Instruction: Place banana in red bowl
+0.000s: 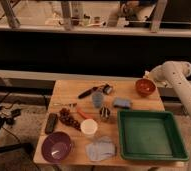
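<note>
The red bowl [145,86] stands at the far right corner of the wooden table [69,90]. It is small, round and orange-red. My white arm [181,80] comes in from the right, and its gripper [150,75] is just above the far rim of the red bowl. I cannot make out a banana anywhere; it may be hidden at the gripper or inside the bowl.
A green tray [150,135] fills the near right. A larger purple bowl [56,146] sits near left, with a pale cloth [101,148] and a white cup [89,127] beside it. Mid-table lie grapes [68,118], a black remote [51,123], a blue cup [97,99], a blue sponge [122,103] and a dark utensil [91,91].
</note>
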Motion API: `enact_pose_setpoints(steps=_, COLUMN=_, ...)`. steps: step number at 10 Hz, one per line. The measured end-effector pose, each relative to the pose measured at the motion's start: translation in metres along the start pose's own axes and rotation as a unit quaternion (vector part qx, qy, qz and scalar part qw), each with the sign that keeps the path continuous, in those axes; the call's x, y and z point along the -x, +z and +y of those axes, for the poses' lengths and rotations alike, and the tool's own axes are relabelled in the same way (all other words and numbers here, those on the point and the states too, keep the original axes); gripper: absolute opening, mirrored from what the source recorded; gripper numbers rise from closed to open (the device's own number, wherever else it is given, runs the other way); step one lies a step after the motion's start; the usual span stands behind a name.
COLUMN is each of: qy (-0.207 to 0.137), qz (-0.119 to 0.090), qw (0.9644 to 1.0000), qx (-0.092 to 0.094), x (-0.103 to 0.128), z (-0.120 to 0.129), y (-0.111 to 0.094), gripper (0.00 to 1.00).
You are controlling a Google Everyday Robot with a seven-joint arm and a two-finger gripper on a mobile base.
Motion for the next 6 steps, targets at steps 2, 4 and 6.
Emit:
enact_pose_setpoints(steps=2, qy=0.004, qz=-0.009, qw=0.9999, qx=0.0, x=0.007, z=0.002, y=0.007, gripper=0.05)
enact_pose_setpoints(steps=4, qy=0.01, qz=-0.017, qw=0.9998, qx=0.001, x=0.01, z=0.007, y=0.014, gripper=0.05)
enact_pose_setpoints(steps=6, qy=0.013, qz=-0.024, qw=0.9996, qx=0.001, x=0.016, z=0.009, y=0.018, gripper=0.05)
